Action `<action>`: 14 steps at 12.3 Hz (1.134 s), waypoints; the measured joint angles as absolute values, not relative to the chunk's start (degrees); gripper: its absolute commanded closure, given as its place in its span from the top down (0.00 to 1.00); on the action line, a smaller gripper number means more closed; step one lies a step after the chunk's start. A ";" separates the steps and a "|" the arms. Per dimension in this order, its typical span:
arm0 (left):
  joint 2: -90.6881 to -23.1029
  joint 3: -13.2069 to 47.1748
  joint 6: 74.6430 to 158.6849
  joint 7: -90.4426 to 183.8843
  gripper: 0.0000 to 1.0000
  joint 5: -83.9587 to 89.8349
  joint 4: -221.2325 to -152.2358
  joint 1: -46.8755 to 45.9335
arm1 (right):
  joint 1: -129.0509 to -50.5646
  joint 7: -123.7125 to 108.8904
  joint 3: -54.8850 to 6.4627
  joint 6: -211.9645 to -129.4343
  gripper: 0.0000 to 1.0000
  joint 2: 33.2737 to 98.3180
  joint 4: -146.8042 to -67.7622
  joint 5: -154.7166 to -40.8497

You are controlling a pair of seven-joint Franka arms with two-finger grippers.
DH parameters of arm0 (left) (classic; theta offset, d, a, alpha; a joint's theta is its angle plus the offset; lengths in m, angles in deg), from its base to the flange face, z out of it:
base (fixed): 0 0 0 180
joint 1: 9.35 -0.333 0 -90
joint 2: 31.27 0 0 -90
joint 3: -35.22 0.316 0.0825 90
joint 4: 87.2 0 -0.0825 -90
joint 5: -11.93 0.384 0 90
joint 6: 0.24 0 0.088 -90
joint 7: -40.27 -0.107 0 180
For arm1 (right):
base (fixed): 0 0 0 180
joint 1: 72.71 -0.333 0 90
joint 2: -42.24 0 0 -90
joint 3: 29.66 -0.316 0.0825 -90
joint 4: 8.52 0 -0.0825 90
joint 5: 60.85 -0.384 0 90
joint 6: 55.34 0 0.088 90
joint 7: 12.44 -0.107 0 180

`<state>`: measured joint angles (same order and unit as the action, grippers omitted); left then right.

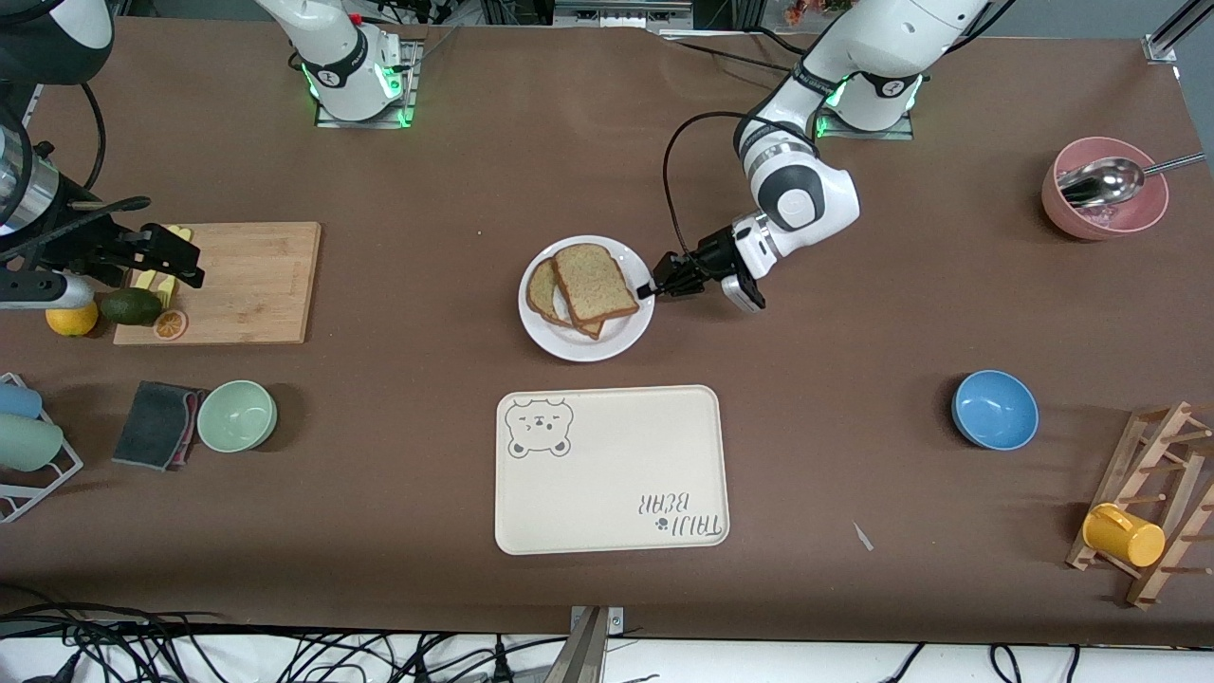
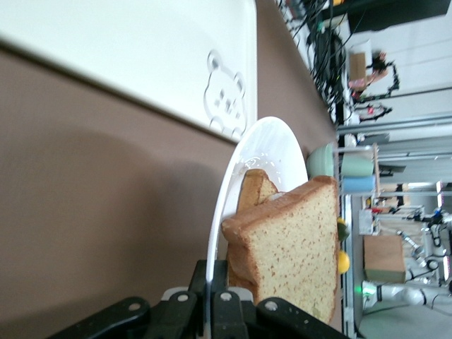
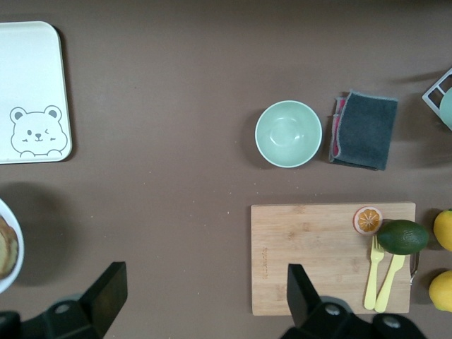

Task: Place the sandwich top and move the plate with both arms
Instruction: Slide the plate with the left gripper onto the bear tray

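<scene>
Above a brown table point(image 1: 427, 180) the left gripper holds a plate point(image 1: 580, 345) just farther from the front camera than a tray point(image 1: 612, 470), with a green bowl point(image 1: 237, 415), cloth point(image 1: 156, 423) and cutting board point(image 1: 237, 280) toward the right arm's end from the tray, and a blue bowl point(image 1: 995, 409), pink bowl point(image 1: 1105, 204) and wooden rack point(image 1: 1152, 503) toward the left arm's end.

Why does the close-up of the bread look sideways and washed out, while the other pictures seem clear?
Left wrist view: the camera is turned, so the round white plate stands on edge; the room past it is bright and hazy. Front view: even light, soft shadows. Right wrist view: sharp, the pale green bowl casting a soft shadow.

Avocado point(image 3: 402, 236) on cutting board point(image 3: 311, 258)
</scene>
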<state>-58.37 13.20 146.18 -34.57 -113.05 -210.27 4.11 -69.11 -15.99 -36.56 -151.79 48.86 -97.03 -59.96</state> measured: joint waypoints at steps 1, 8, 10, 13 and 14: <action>-59.20 13.41 146.21 -34.18 0.00 -113.05 -208.42 3.69 | -69.08 -15.99 -36.49 -151.89 1.00 49.00 -97.03 -59.37; -71.12 16.59 152.54 -31.46 0.00 -112.72 -188.96 3.05 | -69.08 -16.10 -35.61 -152.17 1.00 49.21 -97.02 -58.59; -73.58 17.83 152.59 -30.43 0.00 -110.83 -186.05 3.03 | -69.14 -16.21 -35.73 -152.25 1.00 49.29 -97.02 -58.59; -77.56 19.32 153.25 -26.23 0.00 -109.28 -180.02 3.30 | -69.07 -16.25 -35.64 -152.32 1.00 49.31 -97.02 -58.59; -78.51 20.21 153.47 -24.56 0.00 -108.02 -178.34 3.40 | -69.05 -16.28 -35.60 -152.36 1.00 49.32 -97.02 -58.59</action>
